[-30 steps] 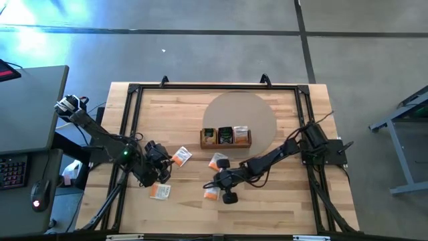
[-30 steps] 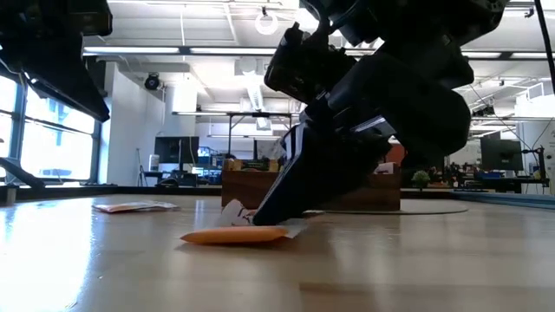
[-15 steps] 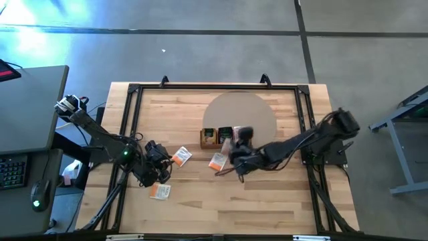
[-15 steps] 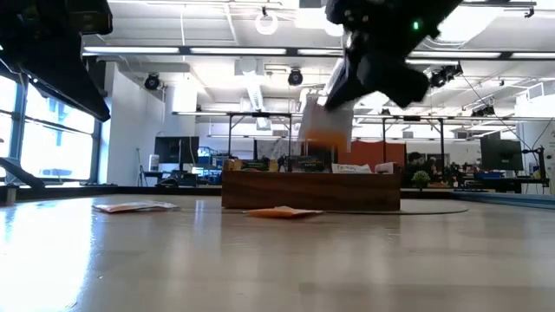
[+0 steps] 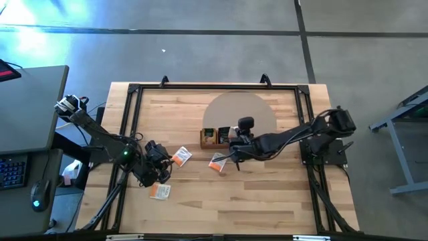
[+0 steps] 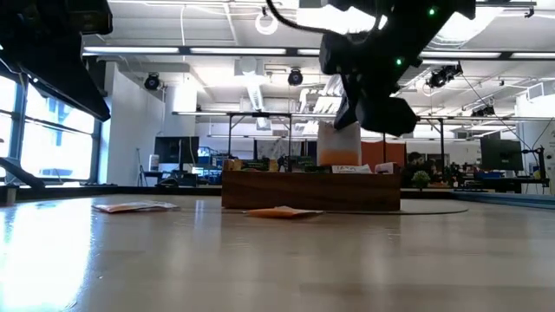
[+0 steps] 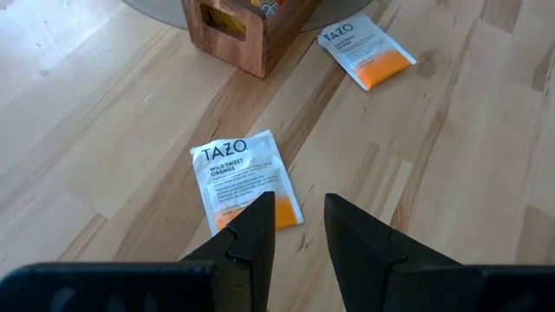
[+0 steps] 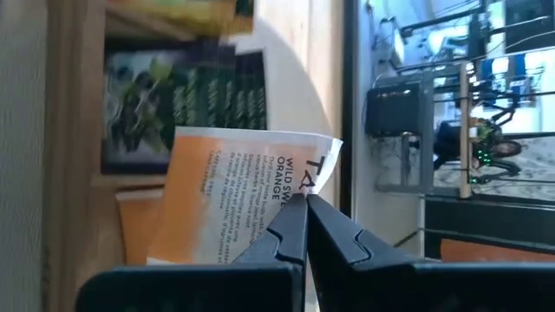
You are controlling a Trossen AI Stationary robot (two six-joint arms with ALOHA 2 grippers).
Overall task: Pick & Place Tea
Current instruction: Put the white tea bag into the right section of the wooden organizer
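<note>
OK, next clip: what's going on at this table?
The right gripper has its jaws shut on a white-and-orange tea packet and holds it in the air just above the wooden tray, which already has packets in it. The left gripper hangs low over another packet on the table, jaws apart and holding nothing. More packets lie loose on the wood.

The pale butcher-block wooden table (image 5: 267,201) looks smooth with a satin sheen. The white-and-orange paper tea packet (image 7: 244,180) is matt; the brown wooden tray (image 6: 310,191) looks polished.

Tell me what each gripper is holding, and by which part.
Right gripper pinches a white-and-orange tea packet at its white edge, above the wooden tray. Left gripper holds nothing.
</note>
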